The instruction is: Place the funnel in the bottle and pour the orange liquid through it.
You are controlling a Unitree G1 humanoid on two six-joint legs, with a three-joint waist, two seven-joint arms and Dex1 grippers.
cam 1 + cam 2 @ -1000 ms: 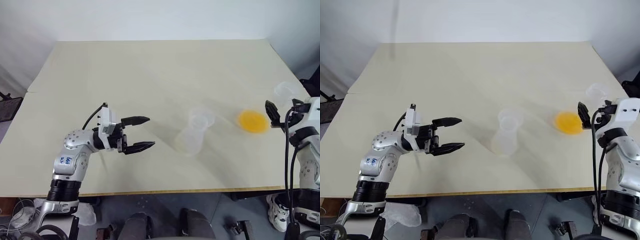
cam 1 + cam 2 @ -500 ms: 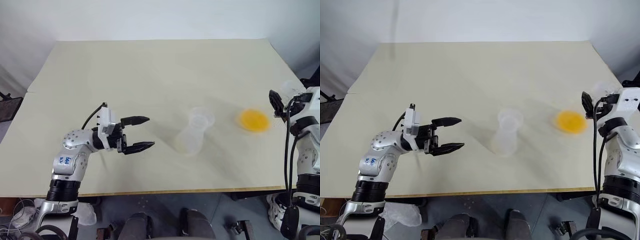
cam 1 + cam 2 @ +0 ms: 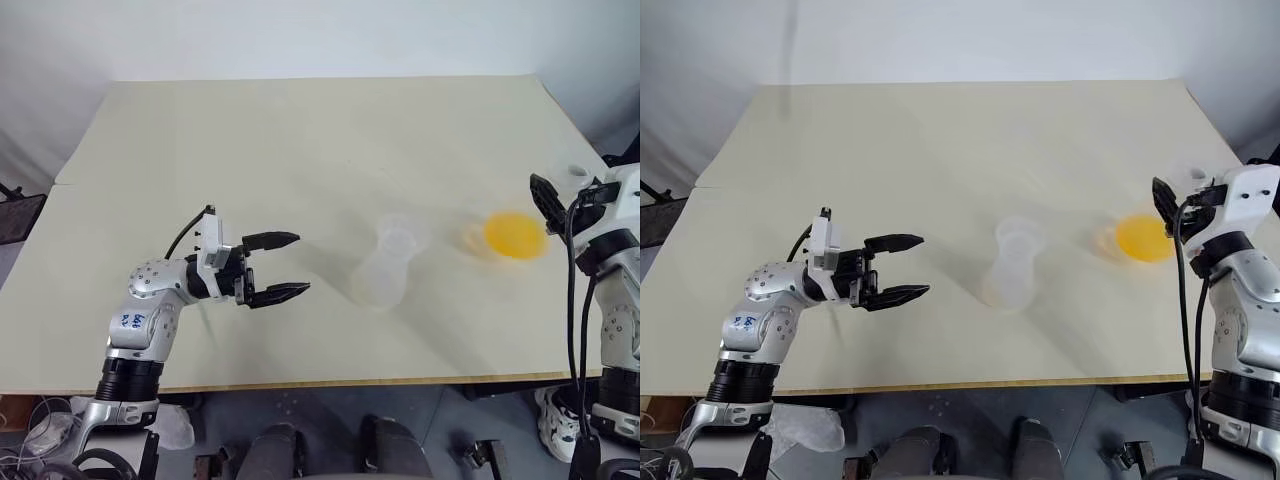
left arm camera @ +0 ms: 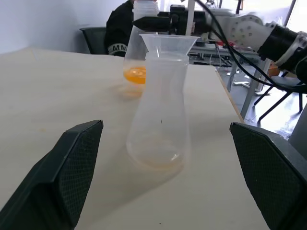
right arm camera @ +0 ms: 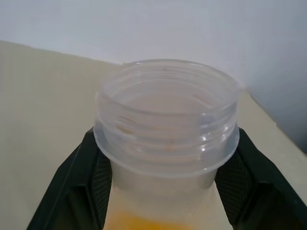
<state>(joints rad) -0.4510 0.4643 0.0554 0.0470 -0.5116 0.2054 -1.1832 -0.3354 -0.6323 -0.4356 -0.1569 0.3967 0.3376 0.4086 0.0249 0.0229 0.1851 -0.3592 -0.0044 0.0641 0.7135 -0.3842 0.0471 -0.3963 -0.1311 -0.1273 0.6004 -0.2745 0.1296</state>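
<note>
The clear bottle [image 3: 383,275] stands at mid-table with the small see-through funnel [image 3: 399,238] seated in its neck; the left wrist view shows the same bottle [image 4: 159,115] and funnel [image 4: 168,42] straight ahead. My left gripper [image 3: 290,265] hovers open to the bottle's left, pointing at it. The orange liquid [image 3: 515,236] lies in the bottom of a clear threaded container [image 5: 165,115]. My right gripper [image 5: 165,143] is shut on that container's neck, holding it just above the table to the right of the bottle.
The table's right edge [image 3: 585,140] runs close behind my right arm. Beyond that edge, the left wrist view shows a person in dark clothes [image 4: 117,31], chairs and other furniture.
My right gripper has shut on the neck of the orange-liquid container and raised it a little off the table. The left arm and the bottle have not moved.
</note>
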